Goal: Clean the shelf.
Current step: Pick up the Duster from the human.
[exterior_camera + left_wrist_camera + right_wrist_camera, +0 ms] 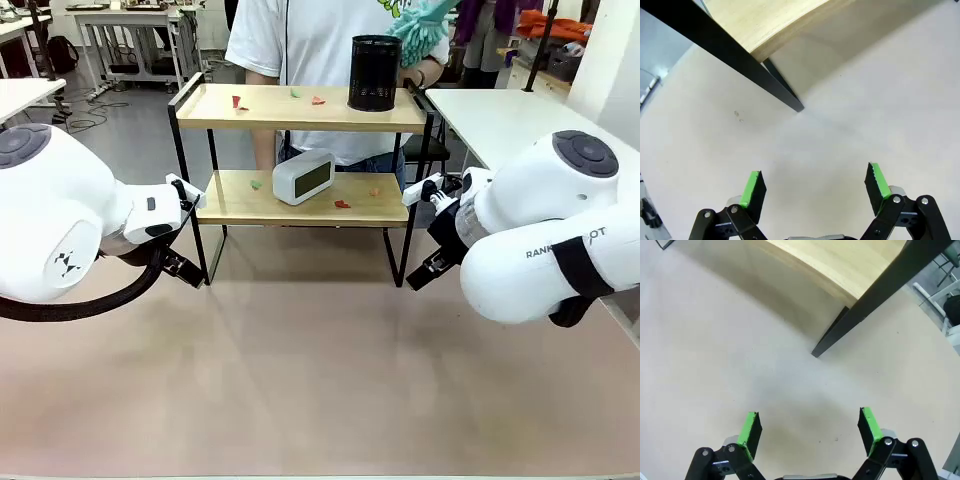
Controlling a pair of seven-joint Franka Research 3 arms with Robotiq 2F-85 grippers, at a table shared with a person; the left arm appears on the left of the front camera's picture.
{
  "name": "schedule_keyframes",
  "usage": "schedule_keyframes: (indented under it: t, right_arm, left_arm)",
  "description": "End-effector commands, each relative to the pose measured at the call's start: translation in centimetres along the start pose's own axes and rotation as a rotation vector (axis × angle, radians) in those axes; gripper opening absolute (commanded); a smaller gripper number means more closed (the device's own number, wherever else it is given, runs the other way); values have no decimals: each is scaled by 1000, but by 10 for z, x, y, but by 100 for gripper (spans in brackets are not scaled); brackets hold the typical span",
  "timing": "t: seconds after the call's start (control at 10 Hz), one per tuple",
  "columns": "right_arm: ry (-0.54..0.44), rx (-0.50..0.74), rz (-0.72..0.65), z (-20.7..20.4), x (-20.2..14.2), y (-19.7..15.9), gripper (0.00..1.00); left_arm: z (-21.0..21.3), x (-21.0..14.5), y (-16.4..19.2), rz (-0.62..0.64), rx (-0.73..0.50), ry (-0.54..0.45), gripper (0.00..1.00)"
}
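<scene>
The shelf stands at the table's far middle, two light wooden boards in a black frame. Small red and green scraps lie on both boards. A black mesh cup stands on the top board, a white clock on the lower one. Behind it a person in a white shirt holds a teal duster near the cup. My left gripper hangs open over the bare table near the shelf's front left leg. My right gripper is open near the front right leg. Neither holds anything.
The beige table stretches wide in front of the shelf. Both white arms flank the shelf at its lower corners. A white table stands at the right, and chairs and desks stand farther back.
</scene>
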State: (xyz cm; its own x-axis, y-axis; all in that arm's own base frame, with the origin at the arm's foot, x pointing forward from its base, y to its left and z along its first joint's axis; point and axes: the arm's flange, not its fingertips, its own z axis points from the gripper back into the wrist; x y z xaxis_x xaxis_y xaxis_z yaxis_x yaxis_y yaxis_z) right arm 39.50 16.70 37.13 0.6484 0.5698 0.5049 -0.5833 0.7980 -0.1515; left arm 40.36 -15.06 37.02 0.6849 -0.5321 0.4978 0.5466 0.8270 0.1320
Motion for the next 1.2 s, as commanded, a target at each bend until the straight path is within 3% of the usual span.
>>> schedule_keyframes:
  t: [0.0,1.1]
  right_arm:
    - [0,0,0,0,0,0,100]
    - [0,0,0,0,0,0,100]
  left_arm:
    - [0,0,0,0,0,0,100]
    - [0,0,0,0,0,0,100]
